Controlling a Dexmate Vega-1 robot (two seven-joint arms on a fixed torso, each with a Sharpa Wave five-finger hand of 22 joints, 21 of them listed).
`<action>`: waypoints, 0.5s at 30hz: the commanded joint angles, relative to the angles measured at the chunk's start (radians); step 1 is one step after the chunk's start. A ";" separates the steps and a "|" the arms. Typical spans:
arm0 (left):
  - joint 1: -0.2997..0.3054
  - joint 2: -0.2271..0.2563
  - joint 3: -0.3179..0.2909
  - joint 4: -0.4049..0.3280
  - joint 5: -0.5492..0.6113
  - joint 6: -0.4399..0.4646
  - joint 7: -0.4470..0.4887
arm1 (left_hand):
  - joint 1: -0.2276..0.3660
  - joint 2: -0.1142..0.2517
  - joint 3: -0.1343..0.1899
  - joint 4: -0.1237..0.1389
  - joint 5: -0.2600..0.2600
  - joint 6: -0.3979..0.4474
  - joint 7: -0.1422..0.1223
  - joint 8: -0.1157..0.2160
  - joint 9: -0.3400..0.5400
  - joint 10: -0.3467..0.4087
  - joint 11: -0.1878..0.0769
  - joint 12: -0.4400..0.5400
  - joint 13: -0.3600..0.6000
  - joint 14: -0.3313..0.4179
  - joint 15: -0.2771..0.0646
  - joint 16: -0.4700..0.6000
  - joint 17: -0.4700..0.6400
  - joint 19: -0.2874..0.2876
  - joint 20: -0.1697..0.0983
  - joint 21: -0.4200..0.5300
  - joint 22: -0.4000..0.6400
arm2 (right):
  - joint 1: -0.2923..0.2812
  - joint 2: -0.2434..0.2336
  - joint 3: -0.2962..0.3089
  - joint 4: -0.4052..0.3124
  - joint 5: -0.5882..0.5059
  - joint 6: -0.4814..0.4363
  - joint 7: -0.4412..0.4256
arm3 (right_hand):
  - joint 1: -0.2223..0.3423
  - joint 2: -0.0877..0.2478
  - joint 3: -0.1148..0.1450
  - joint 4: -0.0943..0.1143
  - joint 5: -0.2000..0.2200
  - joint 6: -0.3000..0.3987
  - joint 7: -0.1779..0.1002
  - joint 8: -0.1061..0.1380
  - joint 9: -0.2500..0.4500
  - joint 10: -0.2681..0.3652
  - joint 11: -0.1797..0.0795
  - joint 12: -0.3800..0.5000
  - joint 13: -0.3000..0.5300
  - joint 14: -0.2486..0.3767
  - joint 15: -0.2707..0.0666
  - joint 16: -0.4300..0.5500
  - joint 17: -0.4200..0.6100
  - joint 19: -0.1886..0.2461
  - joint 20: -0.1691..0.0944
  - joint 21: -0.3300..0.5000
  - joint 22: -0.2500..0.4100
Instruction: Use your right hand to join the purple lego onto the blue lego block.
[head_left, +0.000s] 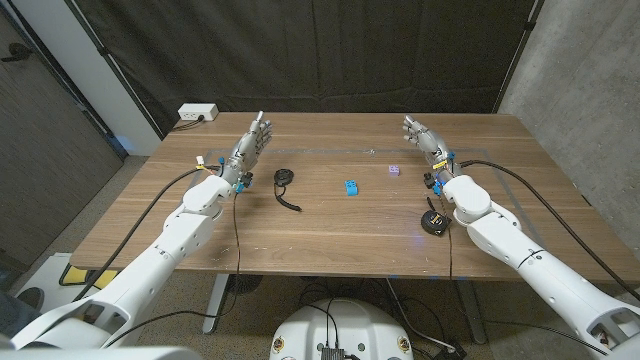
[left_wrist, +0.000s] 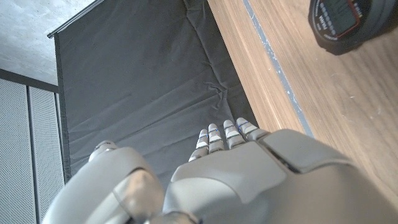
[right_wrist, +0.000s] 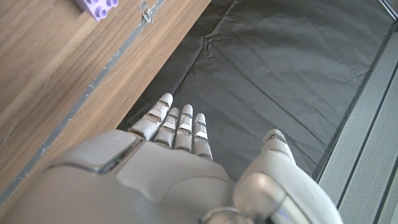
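A small purple lego (head_left: 394, 169) lies on the wooden table right of centre; its edge also shows in the right wrist view (right_wrist: 96, 7). A blue lego block (head_left: 352, 187) sits a little nearer and to its left. My right hand (head_left: 424, 138) is raised at the far right of the table, fingers straight and apart, holding nothing, well clear of both bricks. In the right wrist view the right hand (right_wrist: 180, 174) points toward the dark curtain. My left hand (head_left: 250, 145) stands at the far left, fingers extended and empty, as the left hand (left_wrist: 230, 174) also shows.
A black stopwatch with a cord (head_left: 284, 180) lies left of the blue block, also visible as the stopwatch (left_wrist: 342, 22). A black round device (head_left: 436, 221) sits near my right forearm. A white power strip (head_left: 198, 113) rests at the far left corner. A dark curtain hangs behind.
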 joint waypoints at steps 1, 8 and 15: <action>-0.002 -0.015 0.009 -0.012 0.022 -0.011 0.011 | 0.006 0.008 -0.003 -0.005 0.007 0.015 0.000 0.009 0.006 0.017 0.002 0.010 0.004 0.015 -0.001 0.011 0.002 0.010 -0.008 0.009 0.005 | -0.027 -0.045 0.018 -0.054 -0.089 -0.008 -0.039 | 0.019 0.002 0.002 -0.008 -0.001 0.021 -0.006 0.009 0.006 0.015 -0.002 0.005 0.003 0.012 -0.003 0.003 0.004 0.006 -0.034 0.007 0.003; 0.010 -0.011 0.014 -0.045 0.033 0.002 0.029 | 0.010 0.010 -0.003 -0.006 0.009 0.020 0.001 0.009 0.006 0.023 -0.003 0.011 0.004 0.019 0.000 0.011 0.002 0.013 -0.007 0.009 0.005 | -0.050 -0.076 0.028 -0.105 -0.142 -0.027 -0.054 | 0.035 0.008 0.007 -0.014 -0.002 0.053 -0.015 0.019 0.009 0.028 -0.005 0.008 0.003 0.017 -0.005 0.002 0.004 0.009 -0.035 0.007 0.004; 0.041 0.011 0.006 -0.116 0.039 0.026 0.054 | 0.013 0.013 -0.003 -0.007 0.010 0.023 0.000 0.009 0.006 0.025 -0.001 0.010 0.004 0.021 0.002 0.009 0.002 0.013 -0.007 0.008 0.005 | -0.068 -0.104 0.036 -0.154 -0.232 -0.080 -0.096 | 0.054 0.013 0.013 -0.021 -0.004 0.059 -0.028 0.018 0.012 0.049 -0.033 0.014 0.004 0.024 -0.005 0.002 0.004 0.013 -0.031 0.007 0.004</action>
